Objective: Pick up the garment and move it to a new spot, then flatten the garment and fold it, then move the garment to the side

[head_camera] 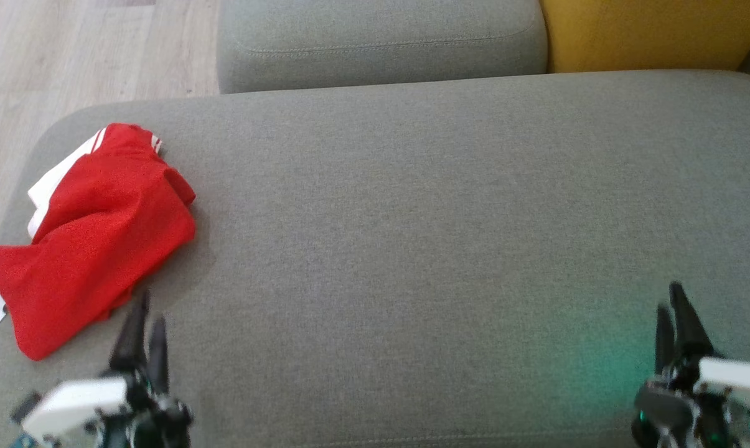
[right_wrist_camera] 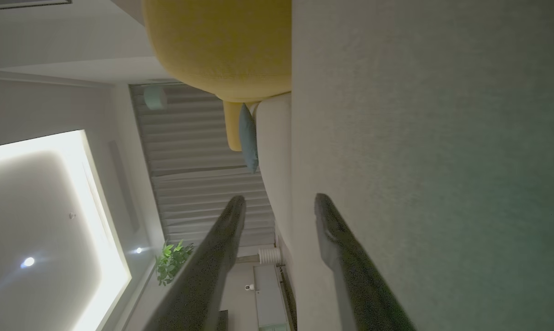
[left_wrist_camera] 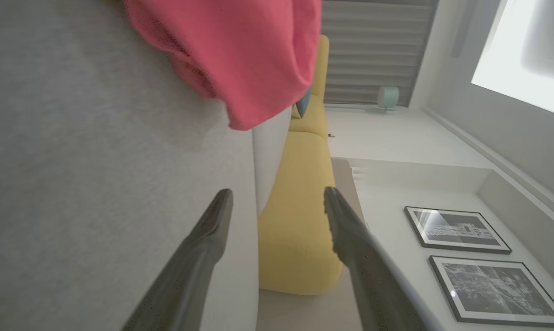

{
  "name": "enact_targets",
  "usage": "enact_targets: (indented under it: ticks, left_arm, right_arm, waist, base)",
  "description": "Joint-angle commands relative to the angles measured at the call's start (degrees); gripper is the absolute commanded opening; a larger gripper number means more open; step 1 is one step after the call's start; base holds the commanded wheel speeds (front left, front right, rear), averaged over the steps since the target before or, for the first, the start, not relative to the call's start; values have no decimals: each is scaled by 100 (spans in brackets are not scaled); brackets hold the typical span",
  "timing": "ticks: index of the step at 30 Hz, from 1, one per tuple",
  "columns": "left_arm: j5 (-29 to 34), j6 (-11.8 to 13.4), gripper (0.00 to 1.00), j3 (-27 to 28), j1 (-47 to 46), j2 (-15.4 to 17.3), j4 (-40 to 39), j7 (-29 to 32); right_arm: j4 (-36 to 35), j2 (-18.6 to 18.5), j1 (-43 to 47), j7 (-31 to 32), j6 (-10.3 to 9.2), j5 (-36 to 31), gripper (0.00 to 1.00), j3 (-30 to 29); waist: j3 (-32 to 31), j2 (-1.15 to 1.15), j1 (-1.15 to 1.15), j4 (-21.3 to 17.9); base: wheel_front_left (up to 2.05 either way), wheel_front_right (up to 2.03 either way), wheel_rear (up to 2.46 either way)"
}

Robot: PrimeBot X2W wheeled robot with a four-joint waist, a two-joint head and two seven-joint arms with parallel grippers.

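The garment (head_camera: 94, 236) is red, with white stripes along its far left edge. A small white strip pokes out at its near left corner. It isn't flat. It lies in a soft, wrinkled heap with folds and bumps in the cloth. It sits on the left end of the big grey seat (head_camera: 412, 218), close to the edge by the wood floor (head_camera: 70, 56). In the left wrist view the garment (left_wrist_camera: 240, 50) looks pink-red and lies on the seat, ahead of the fingers and apart from them.

The left gripper (head_camera: 150, 314) is low at the near edge of the seat, just beside the near side of the garment. Its two dark fingers stand apart, with nothing between them.

The right gripper (head_camera: 668, 300) is at the near right of the seat, well apart from the garment. Its jaws are apart too and hold nothing.

Behind the seat are a grey cushion (head_camera: 381, 43) and a yellow cushion (head_camera: 648, 31)
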Motion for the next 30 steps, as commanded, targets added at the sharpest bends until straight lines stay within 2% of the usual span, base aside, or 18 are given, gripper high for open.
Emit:
enact_targets:
  ticks: [1,14,30]
  left_arm:
    - [9,-1,100,-8,-15,3,-26,-21]
    - [249,-6,100,61,16,11,-116,-239]
    - [920,48,100,149,-27,21,-402,-491]
  right_arm:
    - [-29,0,-14,-21,0,-11,100,22]
    - [-78,-5,-30,-241,3,-321,100,126]
    - [-428,-10,-125,-495,5,-1837,100,54]
  waist:
    - [-2,0,0,-1]
    - [-65,0,0,-17]
    - [-111,0,0,-21]
  base:
    - [0,0,0]
    - [0,0,0]
    - [0,0,0]
